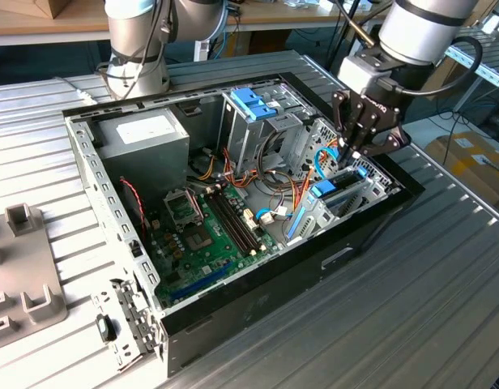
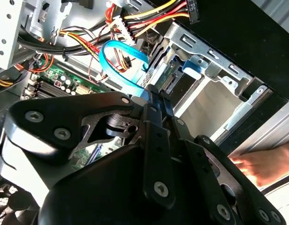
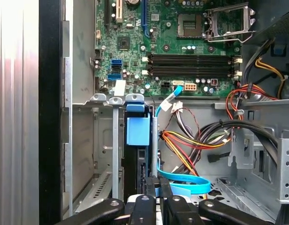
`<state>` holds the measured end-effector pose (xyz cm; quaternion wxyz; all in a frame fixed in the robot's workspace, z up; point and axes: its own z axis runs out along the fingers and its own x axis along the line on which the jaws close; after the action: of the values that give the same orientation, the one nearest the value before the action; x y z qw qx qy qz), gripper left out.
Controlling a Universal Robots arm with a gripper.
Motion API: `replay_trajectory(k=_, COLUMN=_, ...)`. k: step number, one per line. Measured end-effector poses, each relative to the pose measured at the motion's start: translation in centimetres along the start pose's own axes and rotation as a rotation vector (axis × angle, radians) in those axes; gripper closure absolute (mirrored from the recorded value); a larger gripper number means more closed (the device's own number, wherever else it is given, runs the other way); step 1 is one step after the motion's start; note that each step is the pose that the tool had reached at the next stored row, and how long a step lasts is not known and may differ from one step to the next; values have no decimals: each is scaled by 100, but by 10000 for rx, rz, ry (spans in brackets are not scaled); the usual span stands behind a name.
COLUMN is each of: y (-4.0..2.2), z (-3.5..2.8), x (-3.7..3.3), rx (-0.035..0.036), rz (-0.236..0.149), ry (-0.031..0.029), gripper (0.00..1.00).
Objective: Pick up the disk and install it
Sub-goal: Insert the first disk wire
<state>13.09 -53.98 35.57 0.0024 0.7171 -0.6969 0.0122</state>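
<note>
The exterior view takes in the whole scene: one open computer case (image 1: 86, 166) lying on a ribbed metal table (image 1: 444, 312), and one arm (image 1: 420, 28) reaching down into the case at the exterior view's right. One grey power box (image 1: 144, 134) sits in the case's far corner. One blue latch (image 1: 253, 101) tops the grey drive cage (image 1: 248, 134).

The claw (image 1: 348, 154) hangs over the bay along the case wall. The disk (image 1: 326, 191) stands on edge in that bay, with its blue frame showing.

The first wrist view looks along the claw (image 3: 156, 180) and shows more. The one disk (image 3: 137, 131) sits upright between the bay's metal rails. Beyond it is the green board (image 3: 135, 42), with four long black slots (image 3: 191, 65) and one open chip socket (image 3: 196, 21). Two flat blue cables show, one looped (image 3: 182, 180) beside the claw and one (image 3: 169, 97) rising to the board.

The second wrist view shows the claw (image 2: 156, 93) from behind. Its two fingers (image 2: 154, 122) are drawn close together, with the tips at the disk's near end. Whether they pinch the frame I cannot tell. The looped cable (image 2: 117, 58) arches just past them.
</note>
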Motion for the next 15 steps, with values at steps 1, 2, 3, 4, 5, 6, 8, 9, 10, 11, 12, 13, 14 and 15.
replay_trajectory(k=1, y=3, z=0, x=5, rx=36, rz=-39, ry=-10, gripper=84)
replay_trajectory(k=2, y=7, z=0, x=9, rx=65, rz=-64, ry=-15, gripper=84)
replay_trajectory(k=3, y=13, z=0, x=16, rx=94, rz=-81, ry=-15, gripper=84)
replay_trajectory(k=4, y=21, z=1, x=25, rx=120, rz=-92, ry=-16, gripper=84)
replay_trajectory(k=5, y=30, z=2, x=35, rx=146, rz=-103, ry=-15, gripper=84)
replay_trajectory(k=6, y=39, z=3, x=46, rx=169, rz=-111, ry=-14, gripper=84)
replay_trajectory(k=8, y=66, z=7, x=68, rx=214, rz=-122, ry=-14, gripper=84)
replay_trajectory(k=9, y=90, z=10, x=79, rx=238, rz=-126, ry=-14, gripper=84)
replay_trajectory(k=10, y=106, z=11, x=82, rx=250, rz=-127, ry=-13, gripper=84)
replay_trajectory(k=11, y=116, z=11, x=82, rx=255, rz=-128, ry=-13, gripper=84)
replay_trajectory(k=12, y=117, z=11, x=83, rx=255, rz=-129, ry=-12, gripper=84)
replay_trajectory(k=13, y=117, z=11, x=83, rx=256, rz=-130, ry=-12, gripper=84)
replay_trajectory(k=14, y=118, z=22, x=82, rx=263, rz=-131, ry=-13, gripper=84)
replay_trajectory(k=15, y=118, z=32, x=83, rx=274, rz=-133, ry=-11, gripper=84)
